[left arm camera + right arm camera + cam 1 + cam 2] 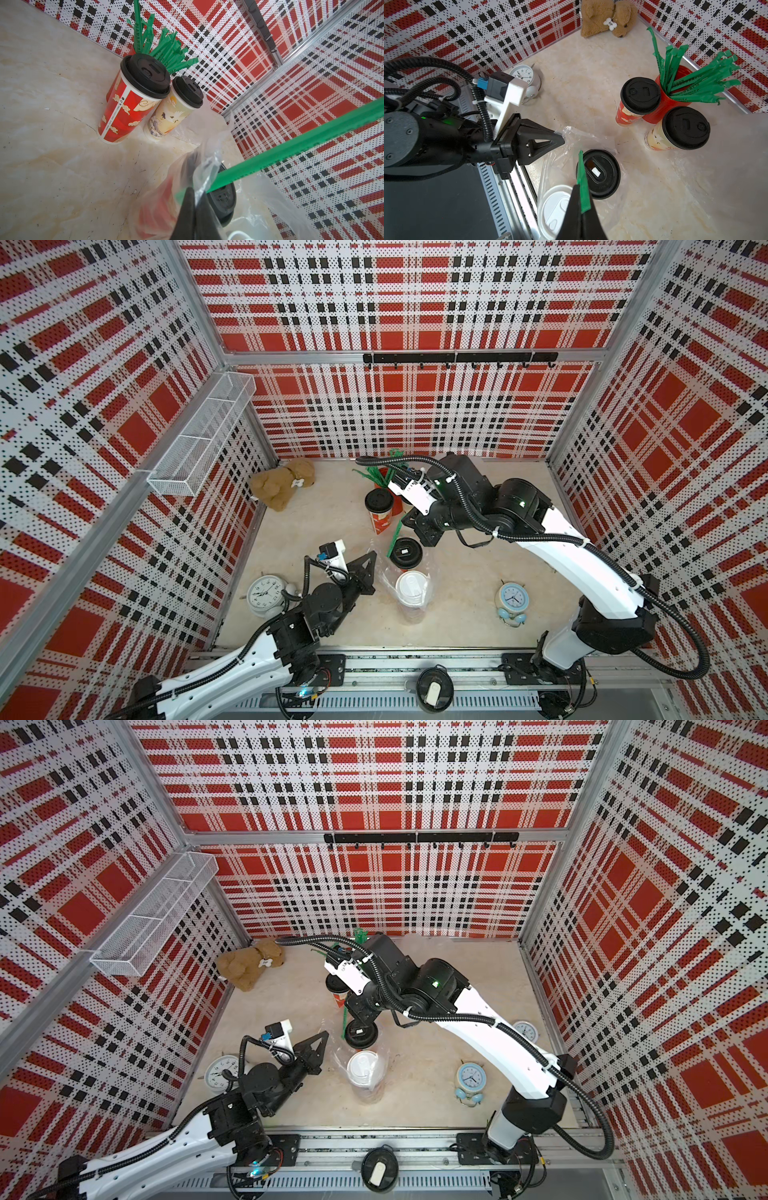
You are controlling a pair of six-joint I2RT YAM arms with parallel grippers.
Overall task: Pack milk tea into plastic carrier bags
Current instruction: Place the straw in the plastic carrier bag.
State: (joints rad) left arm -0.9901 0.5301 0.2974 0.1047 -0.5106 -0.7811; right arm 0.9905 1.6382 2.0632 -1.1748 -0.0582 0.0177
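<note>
A clear plastic carrier bag (384, 576) stands mid-table around two milk tea cups, one white-lidded (411, 589) and one black-lidded (406, 550). My left gripper (562, 140) is shut on the bag's rim, its tip (192, 189) wrapped in plastic. My right gripper (579, 187) is shut on a green straw (395, 539), which hangs over the black lid (599, 173). Two more black-lidded cups stand at the back, a red one (640, 95) and a cream one (685, 127). More clear plastic (726, 158) lies flat beside the cream cup.
A red cylinder of green straws (672, 97) stands behind the two back cups. A teddy (282, 485) sits at the back left, a white clock (266, 595) front left, a blue clock (512, 599) front right. A black round fixture stands at the front rail.
</note>
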